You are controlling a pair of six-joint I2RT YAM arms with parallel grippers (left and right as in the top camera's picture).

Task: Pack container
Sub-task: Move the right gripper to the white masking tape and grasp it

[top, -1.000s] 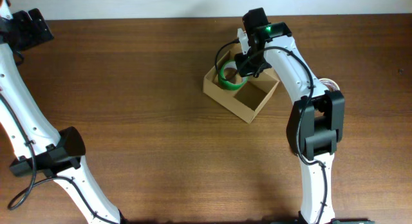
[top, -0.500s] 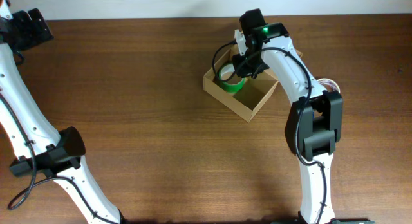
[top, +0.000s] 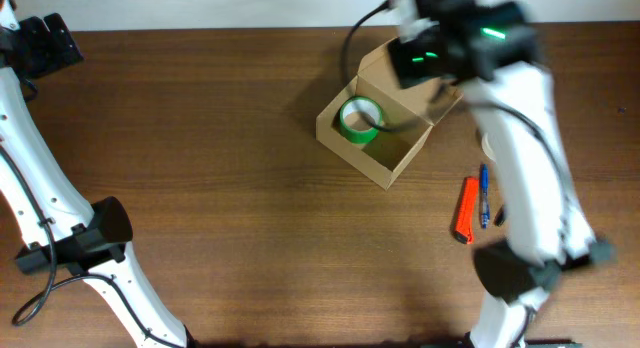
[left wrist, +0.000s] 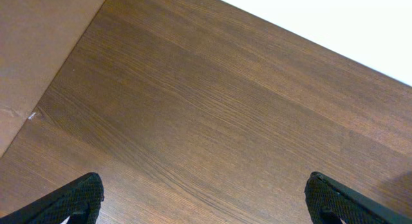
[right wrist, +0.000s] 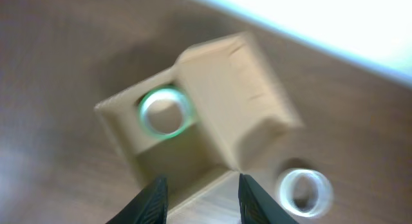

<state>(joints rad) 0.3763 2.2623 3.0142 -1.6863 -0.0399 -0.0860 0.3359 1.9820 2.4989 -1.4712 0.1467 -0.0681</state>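
Observation:
The container [top: 392,158] is a tan cardboard box standing open near the table's middle back, its flap lid [right wrist: 235,98] raised. A green tape roll [top: 358,121] lies flat in its left corner, also seen as the green roll [right wrist: 164,112] in the blurred right wrist view. My right gripper [right wrist: 203,201] hovers above the box, open, with nothing between its fingers. At the far left of the table my left gripper [left wrist: 206,201] is wide open over bare wood, far from the box.
A clear tape roll [right wrist: 304,188] lies on the table right of the box. An orange utility knife and a blue pen [top: 483,196] lie further front right. The left arm's base [top: 85,243] stands at the front left.
My right gripper opened, left the green roll lying in the box, and lifted up and away fast, blurring. The arm's swing uncovered the knife and pen. The left arm is still.

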